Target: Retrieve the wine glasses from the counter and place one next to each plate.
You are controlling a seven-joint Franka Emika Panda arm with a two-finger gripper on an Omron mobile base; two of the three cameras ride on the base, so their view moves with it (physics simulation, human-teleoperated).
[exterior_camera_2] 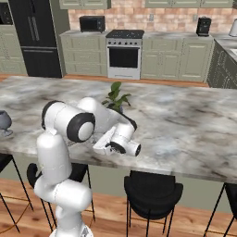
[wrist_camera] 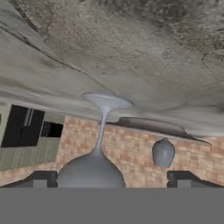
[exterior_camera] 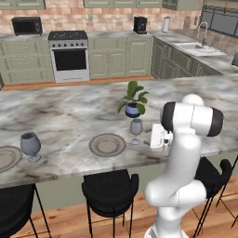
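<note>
**End effector spread beside paler glass**

End effector (wrist_camera: 109, 177) spread wide, pinching nothing, level with paler wine glass (exterior_camera: 135, 129) on desk (exterior_camera: 69, 111). Just at 3 o'clock of middle plate (exterior_camera: 107, 144), below potted plant (exterior_camera: 133, 100). Darker wine glass (exterior_camera: 30, 145) beside far-left plate (exterior_camera: 7, 158), at its 3 o'clock.

Potted plant (exterior_camera: 133, 103) at frame centre, black stools (exterior_camera: 110, 190) along the bottom, stove (exterior_camera: 69, 55) and microwave (exterior_camera: 26, 25) upper left.
</note>
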